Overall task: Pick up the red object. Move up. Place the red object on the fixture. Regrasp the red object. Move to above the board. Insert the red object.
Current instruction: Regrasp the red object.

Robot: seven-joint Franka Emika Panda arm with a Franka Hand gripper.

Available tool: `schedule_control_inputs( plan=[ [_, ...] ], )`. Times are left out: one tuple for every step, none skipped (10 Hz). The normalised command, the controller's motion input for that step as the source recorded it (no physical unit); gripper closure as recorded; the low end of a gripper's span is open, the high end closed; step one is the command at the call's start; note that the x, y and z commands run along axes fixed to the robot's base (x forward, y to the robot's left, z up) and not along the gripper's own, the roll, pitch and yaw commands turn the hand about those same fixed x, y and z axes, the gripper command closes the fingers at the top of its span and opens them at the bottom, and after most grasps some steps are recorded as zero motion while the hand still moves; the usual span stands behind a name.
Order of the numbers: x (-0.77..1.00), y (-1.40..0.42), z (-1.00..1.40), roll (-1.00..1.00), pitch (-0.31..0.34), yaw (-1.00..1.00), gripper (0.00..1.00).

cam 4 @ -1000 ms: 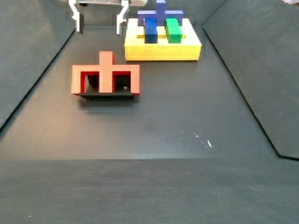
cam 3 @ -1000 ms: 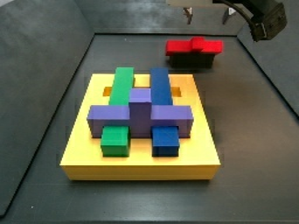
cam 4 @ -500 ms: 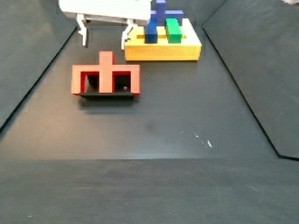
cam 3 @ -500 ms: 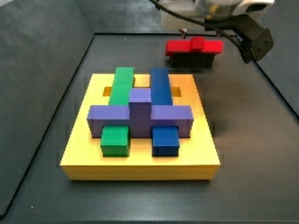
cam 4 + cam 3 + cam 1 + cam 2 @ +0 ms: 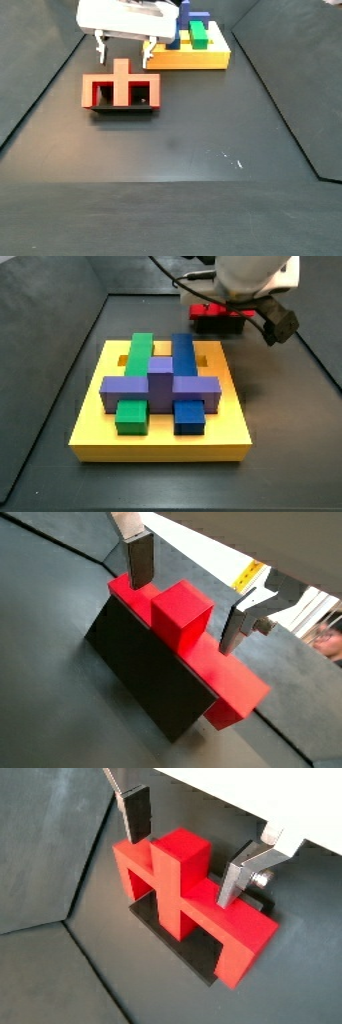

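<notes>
Dark floor [image 5: 174, 140]. Red object [image 5: 122, 90] on fixture [image 5: 147, 682], bar crosswise, centre prong pointing up. Gripper [image 5: 187, 853] just above, fingers [image 5: 136, 813] wide, straddling prong, apparently not touching.

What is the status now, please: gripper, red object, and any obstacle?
Gripper open, fingers astride the red object's raised prong, not closed on it. Red object resting on the fixture. Nothing in the way.

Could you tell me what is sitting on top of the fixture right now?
The red object rests on the fixture, its prong sticking up. The open gripper hovers around that prong, fingers apart from it. How the red object seats in the fixture is hidden.
</notes>
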Motion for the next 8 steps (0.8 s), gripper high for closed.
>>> schedule_control_inputs(
  plan=[
    [0.03,0.00,-0.18,0.64,0.000,0.00,0.00],
    [0.17,0.00,0.00,0.66,0.094,0.00,0.00],
    [0.17,0.00,0.00,0.55,0.131,0.00,0.00],
    [0.16,0.00,0.00,0.31,0.089,0.00,0.00],
    [0.00,0.00,0.00,-0.04,0.000,0.00,0.00],
    [-0.19,0.00,-0.17,-0.30,-0.077,0.00,0.00],
    [-0.07,0.00,0.00,-0.51,-0.074,0.00,0.00],
    [0.00,0.00,0.00,-0.44,-0.040,0.00,0.00]
  ],
)
